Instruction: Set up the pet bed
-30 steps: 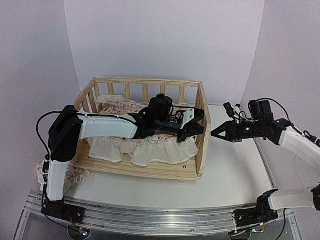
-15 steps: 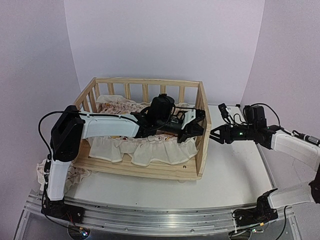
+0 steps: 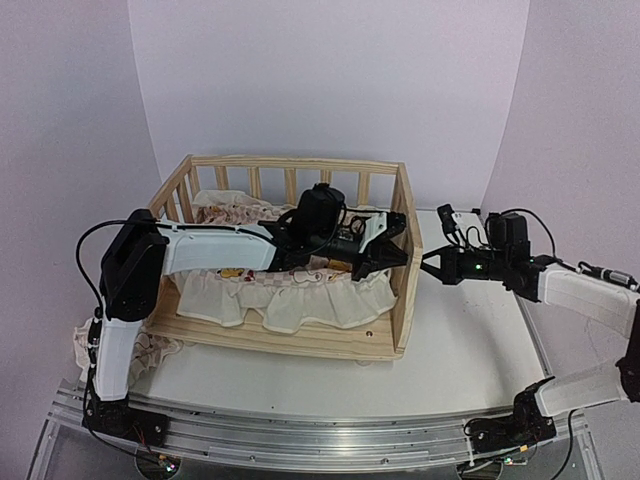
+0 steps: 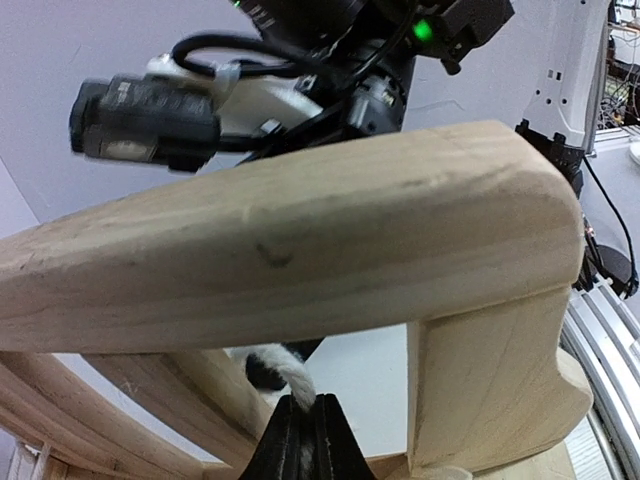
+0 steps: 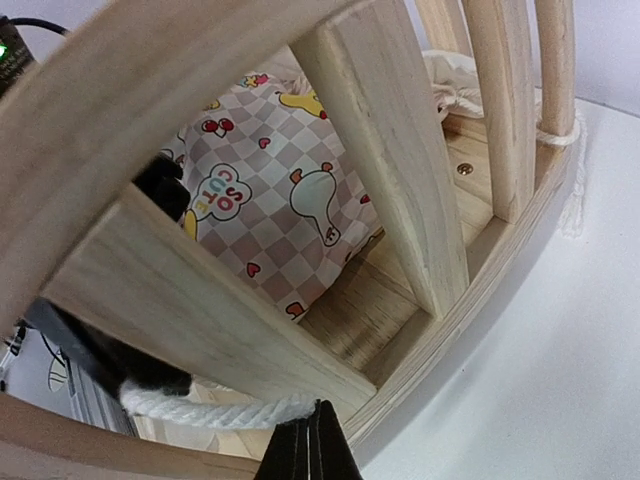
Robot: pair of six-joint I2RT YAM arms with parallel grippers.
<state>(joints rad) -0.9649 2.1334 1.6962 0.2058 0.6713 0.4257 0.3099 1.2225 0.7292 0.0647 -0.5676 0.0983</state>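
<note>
The pet bed's pine frame (image 3: 300, 161) stands mid-table, with the ruffled cushion (image 3: 300, 300) lying inside it. My left arm reaches across the cushion to the right-hand rail. There my left gripper (image 3: 392, 252) (image 4: 305, 408) is shut on a white tie string (image 4: 287, 375) just under the top rail (image 4: 300, 240). My right gripper (image 3: 425, 264) (image 5: 310, 425) is outside that same rail, shut on the end of the tie string (image 5: 210, 408), which passes out between the slats (image 5: 390, 130). The checked duck-print cushion (image 5: 270, 190) shows through the slats.
A bunch of ruffled cloth (image 3: 80, 345) lies on the table by the bed's front left corner. Another string is tied round a corner slat (image 5: 562, 135). White tabletop (image 3: 470, 340) lies to the right of the bed, and an aluminium rail (image 3: 300, 435) runs along the near edge.
My right gripper has moved left up to the bed's right rail and closed on the string. My left gripper has stayed at the rail, holding the string.
</note>
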